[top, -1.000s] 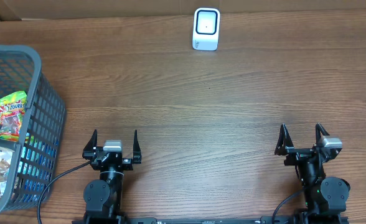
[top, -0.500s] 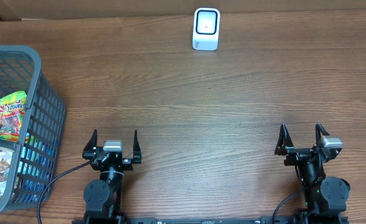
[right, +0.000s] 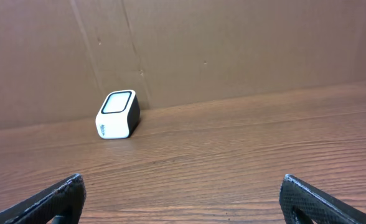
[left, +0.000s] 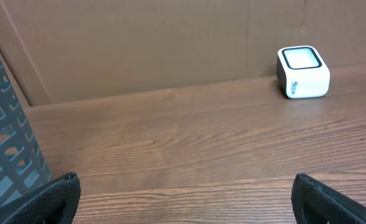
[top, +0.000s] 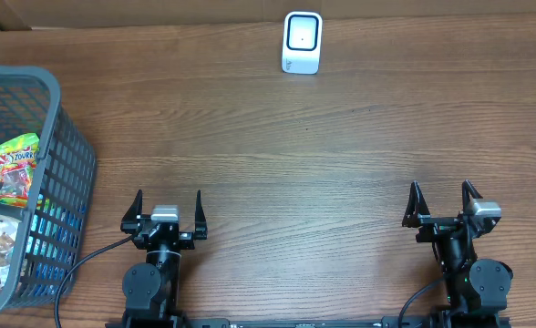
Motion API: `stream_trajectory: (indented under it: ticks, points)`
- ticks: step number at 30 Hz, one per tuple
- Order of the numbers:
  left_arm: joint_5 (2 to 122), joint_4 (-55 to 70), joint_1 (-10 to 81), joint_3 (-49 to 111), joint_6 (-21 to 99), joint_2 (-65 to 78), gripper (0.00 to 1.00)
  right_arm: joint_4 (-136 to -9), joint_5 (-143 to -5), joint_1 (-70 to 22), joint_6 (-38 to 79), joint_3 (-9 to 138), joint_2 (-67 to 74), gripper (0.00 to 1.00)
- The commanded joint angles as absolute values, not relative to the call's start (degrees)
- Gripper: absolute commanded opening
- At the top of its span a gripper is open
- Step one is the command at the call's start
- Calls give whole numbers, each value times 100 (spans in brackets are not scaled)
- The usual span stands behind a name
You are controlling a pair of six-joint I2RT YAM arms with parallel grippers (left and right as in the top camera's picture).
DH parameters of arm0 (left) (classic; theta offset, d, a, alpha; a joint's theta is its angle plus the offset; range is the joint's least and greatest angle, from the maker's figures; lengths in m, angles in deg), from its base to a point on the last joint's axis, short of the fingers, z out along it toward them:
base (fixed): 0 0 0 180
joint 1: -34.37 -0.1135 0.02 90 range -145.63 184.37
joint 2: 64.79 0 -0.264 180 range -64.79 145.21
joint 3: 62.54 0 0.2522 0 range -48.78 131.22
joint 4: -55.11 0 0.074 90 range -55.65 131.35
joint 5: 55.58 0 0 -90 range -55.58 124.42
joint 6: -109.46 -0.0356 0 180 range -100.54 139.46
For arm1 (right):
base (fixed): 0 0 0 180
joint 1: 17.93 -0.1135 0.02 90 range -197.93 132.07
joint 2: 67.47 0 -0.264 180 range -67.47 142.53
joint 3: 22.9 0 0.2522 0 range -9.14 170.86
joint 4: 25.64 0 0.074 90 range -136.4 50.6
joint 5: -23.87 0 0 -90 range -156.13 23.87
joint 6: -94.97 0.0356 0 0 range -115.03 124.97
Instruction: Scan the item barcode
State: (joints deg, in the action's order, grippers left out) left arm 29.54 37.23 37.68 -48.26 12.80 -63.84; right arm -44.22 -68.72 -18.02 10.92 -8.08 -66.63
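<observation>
The candy bag point(top: 8, 167) lies in the grey basket point(top: 65, 173) at the table's point(top: 323, 155) left edge, well apart from the left jaws. The white scanner point(top: 302, 42) stands at the far edge. The left jaws and right jaws gape wide, empty, along the near edge.

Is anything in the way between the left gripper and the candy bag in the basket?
Yes. The basket's mesh wall stands between the open left gripper and the candy bag lying inside it. The basket looks open on top, so reaching over the rim should probably work.
</observation>
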Motion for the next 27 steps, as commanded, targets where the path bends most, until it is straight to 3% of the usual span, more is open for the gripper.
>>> stream_trajectory:
  ticks: [1, 27]
  points:
    - [2945, 3732, 3727, -4850, 1123, -6452, 100, -4405, -6881, -1785, 1092, -867, -6720, 100]
    - [3000, 3745, 3729, -4850, 1127, -6452, 100, -4400, -6883, -1785, 1094, -867, -6720, 100]
